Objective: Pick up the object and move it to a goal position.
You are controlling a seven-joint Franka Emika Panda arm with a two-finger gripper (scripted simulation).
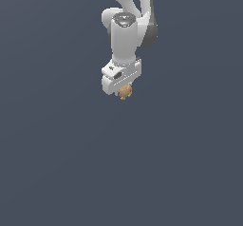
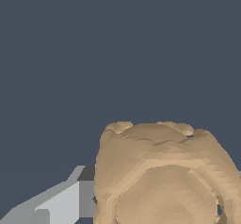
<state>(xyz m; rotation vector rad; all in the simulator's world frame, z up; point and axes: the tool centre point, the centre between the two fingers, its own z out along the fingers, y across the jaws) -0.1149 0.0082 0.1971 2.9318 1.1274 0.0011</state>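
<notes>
The tan, lumpy object (image 1: 125,92) sits right under the white gripper (image 1: 122,88), near the middle of the exterior view and pressed against its underside. In the wrist view the object (image 2: 162,176) fills the near foreground beside one grey finger (image 2: 61,204), and the jaws appear closed on it. Behind rises the white arm (image 1: 127,25).

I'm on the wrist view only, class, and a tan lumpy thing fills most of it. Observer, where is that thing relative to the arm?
Observer: In the exterior view the object sits directly under the white gripper, touching its underside.
Operator: How big is it really?
Observer: Small. It is much narrower than the gripper body above it, though it looms large in the wrist view.
Operator: Is anything else nearby, say a marker?
Observer: None that I can see; the exterior view shows only the arm and plain dark grey around it.
</notes>
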